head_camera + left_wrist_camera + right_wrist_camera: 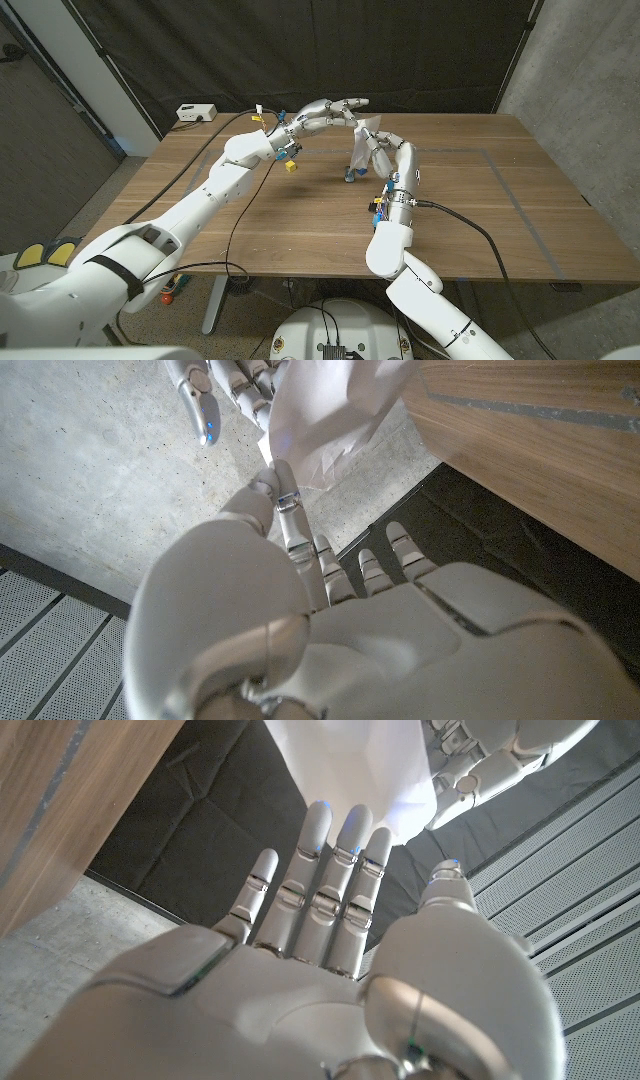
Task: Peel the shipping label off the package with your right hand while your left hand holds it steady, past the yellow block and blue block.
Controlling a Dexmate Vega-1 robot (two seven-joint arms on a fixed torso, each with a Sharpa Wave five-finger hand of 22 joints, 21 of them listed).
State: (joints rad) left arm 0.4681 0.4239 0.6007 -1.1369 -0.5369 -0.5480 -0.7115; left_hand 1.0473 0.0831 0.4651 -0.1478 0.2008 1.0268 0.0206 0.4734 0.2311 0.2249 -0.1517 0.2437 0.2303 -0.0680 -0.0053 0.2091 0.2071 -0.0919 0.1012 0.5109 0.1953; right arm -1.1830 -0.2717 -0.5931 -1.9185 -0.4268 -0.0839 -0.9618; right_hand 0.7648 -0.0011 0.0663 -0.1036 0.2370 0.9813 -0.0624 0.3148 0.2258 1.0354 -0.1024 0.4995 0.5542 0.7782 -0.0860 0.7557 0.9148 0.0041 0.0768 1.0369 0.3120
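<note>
Yellow block [291,167] left of lifted package [364,143]

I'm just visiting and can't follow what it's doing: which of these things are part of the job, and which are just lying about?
Part of the job:
- white package, held up by the left hand
- left hand
- right hand

Just lying about:
- yellow block
- blue block
- white box with cables, at the table's far corner
- wooden table

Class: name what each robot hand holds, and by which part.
Only the left hand holds the white package, at its top edge; the right hand holds nothing yet.
</note>
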